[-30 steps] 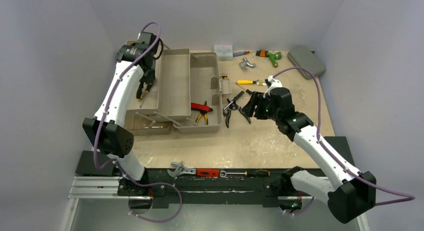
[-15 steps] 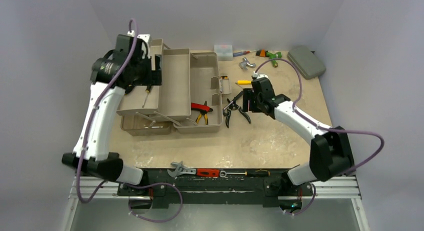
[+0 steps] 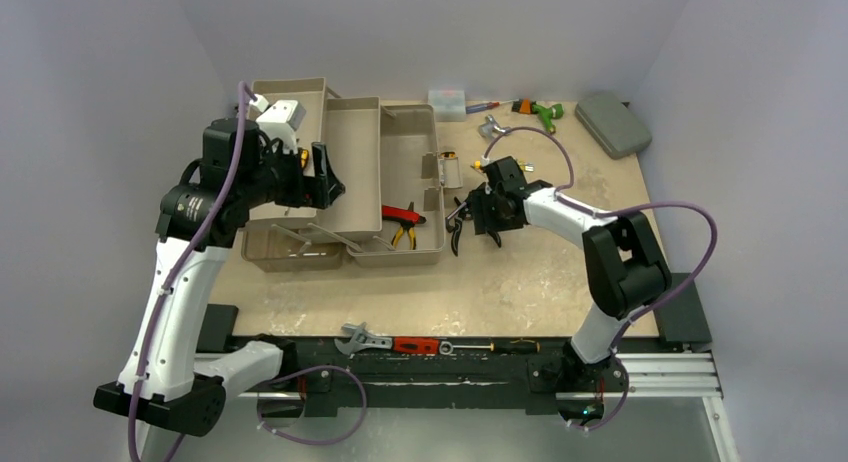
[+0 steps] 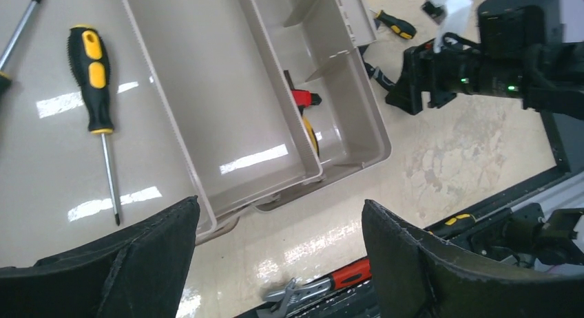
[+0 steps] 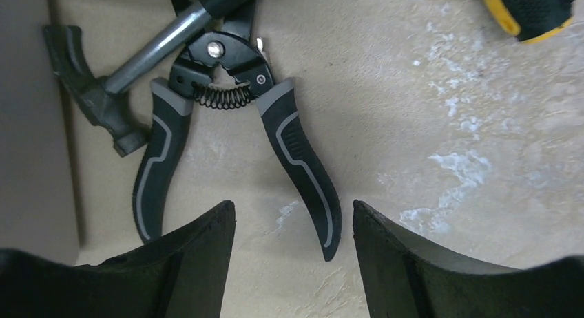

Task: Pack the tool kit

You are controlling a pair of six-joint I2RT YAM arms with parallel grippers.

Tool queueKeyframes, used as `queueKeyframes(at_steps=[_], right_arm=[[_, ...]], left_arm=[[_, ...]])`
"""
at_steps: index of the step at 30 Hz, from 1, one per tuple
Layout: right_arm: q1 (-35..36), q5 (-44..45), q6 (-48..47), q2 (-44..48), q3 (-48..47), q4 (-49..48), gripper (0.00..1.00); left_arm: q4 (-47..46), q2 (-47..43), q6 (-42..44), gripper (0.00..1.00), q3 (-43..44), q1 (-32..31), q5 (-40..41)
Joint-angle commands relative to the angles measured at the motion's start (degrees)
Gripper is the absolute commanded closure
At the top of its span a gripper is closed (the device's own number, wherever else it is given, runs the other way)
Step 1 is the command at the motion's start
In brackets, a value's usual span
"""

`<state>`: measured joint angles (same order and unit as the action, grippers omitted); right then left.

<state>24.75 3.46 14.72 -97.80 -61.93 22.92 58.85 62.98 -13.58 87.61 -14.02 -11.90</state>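
The tan toolbox [image 3: 350,172] stands open with its trays folded out. A yellow-and-black screwdriver [image 4: 96,70] lies in the far-left tray, and red-handled pliers [image 3: 402,220] lie in the right compartment. My left gripper [image 3: 328,177] hovers open and empty above the box; in its wrist view the left gripper [image 4: 280,202] frames the box's near corner. My right gripper [image 3: 476,210] is low over black-and-grey pliers [image 5: 234,84] on the table just right of the box. The right gripper [image 5: 293,206] is open, and one pliers handle [image 5: 306,177] reaches between its fingers without being touched.
A hammer [image 5: 103,104] lies against the pliers' head beside the box wall. A yellow-and-black screwdriver handle [image 5: 530,8] lies nearby. At the back are a small clear box [image 3: 447,103], a green tool [image 3: 540,110] and a grey case [image 3: 613,124]. A wrench [image 3: 362,338] and a red-handled tool [image 3: 412,345] lie at the near edge.
My left gripper opened, left the screwdriver in the far-left tray and drew back over the box. My right gripper moved left and down onto the black pliers.
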Motion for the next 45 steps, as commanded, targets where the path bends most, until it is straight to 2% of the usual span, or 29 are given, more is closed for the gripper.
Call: queueKeyframes(at_steps=[1, 6, 8, 14, 16, 25, 33, 37, 41, 45], right_arm=[[0.28, -1.59, -1.35, -2.77, -3.2, 1.86, 0.4], [0.36, 1.41, -0.81, -6.87, -5.33, 5.44, 0.44], [0.45, 1.5, -0.58, -7.25, -5.16, 5.56, 0.49], [0.61, 1.59, 0.02, -7.01, -4.04, 6.39, 0.93], [0.64, 1.02, -0.13, -5.19, -2.33, 6.07, 0.99], [0.68, 0.69, 0.17, 7.15, 2.11, 10.0, 1.0], [0.73, 4.24, 1.06, 19.41, 0.08, 14.13, 1.0], [0.69, -0.91, -0.31, 25.25, -0.37, 11.83, 1.0], [0.98, -4.35, -0.31, 26.97, -2.52, 10.87, 1.0], [3.24, -0.34, -0.24, 23.78, -7.95, 14.52, 1.0]], left_arm=[[-6.39, -1.43, -0.29, 0.16, -1.18, -0.13, -8.57], [-8.39, -4.4, 1.99, 0.18, -6.79, -0.13, -11.23], [-10.27, -6.63, 2.49, 0.18, -9.43, -0.13, -11.13], [-17.34, -12.55, 2.16, 0.19, -17.09, -0.13, -13.8], [-18.21, -13.53, 2.16, 0.19, -18.66, -0.13, -14.17], [-18.21, -13.59, -0.89, 0.2, -20.77, -0.22, -17.71], [-19.77, -13.27, -2.91, 0.2, -22.28, -0.72, -21.27], [-21.79, -11.88, -6.76, 0.21, -22.66, -1.26, -23.07], [-19.56, -10.64, -7.54, 0.21, -21.37, -1.27, -19.66], [-13.62, -10.5, -2.89, 0.21, -18.03, -1.26, -12.97]])
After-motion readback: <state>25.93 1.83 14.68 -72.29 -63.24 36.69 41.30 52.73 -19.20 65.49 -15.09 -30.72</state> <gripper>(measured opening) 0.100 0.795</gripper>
